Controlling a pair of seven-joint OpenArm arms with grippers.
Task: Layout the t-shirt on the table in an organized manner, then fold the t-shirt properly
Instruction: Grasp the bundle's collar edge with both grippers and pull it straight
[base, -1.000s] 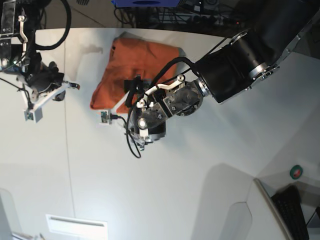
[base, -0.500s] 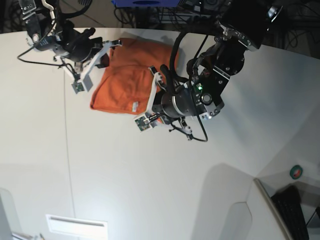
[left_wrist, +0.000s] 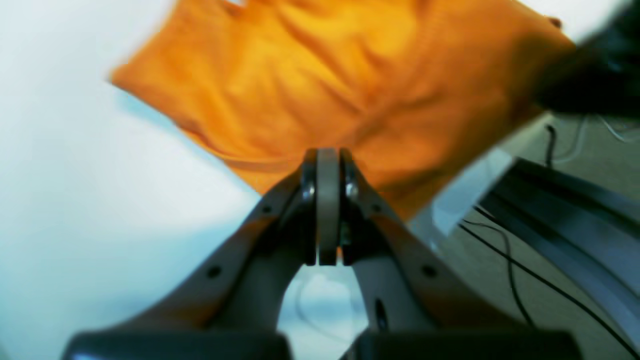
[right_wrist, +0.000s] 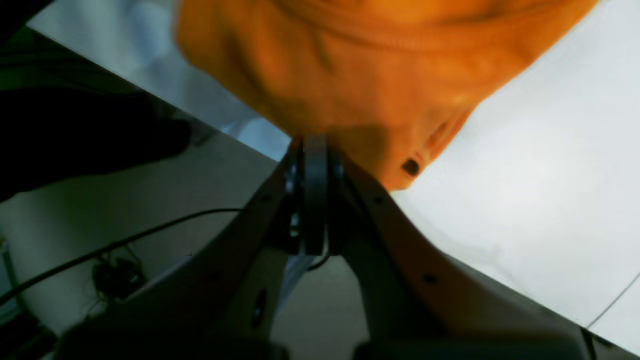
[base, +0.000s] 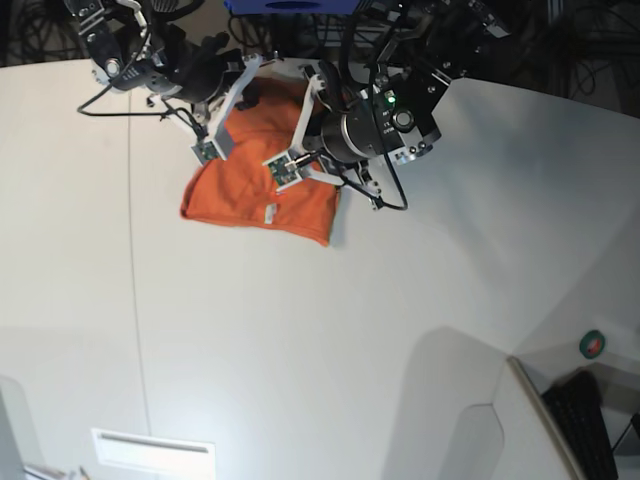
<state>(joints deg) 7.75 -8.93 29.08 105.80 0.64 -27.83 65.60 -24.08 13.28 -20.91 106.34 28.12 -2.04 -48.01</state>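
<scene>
- A white table (base: 300, 330) filled the overhead view, with cables and dark equipment behind its far curved edge.
- The orange t-shirt (base: 255, 195) lay bunched near that far edge.
- The left gripper (left_wrist: 327, 155) had its jaws pressed together at the shirt's hem; the right gripper (right_wrist: 315, 142) likewise. Whether either pinched cloth could not be told.
- The shirt looked soft, light and limp; corners or shoulders seemed the best holds.
- A small white tag (base: 269, 213) showed; no readable writing.
</scene>
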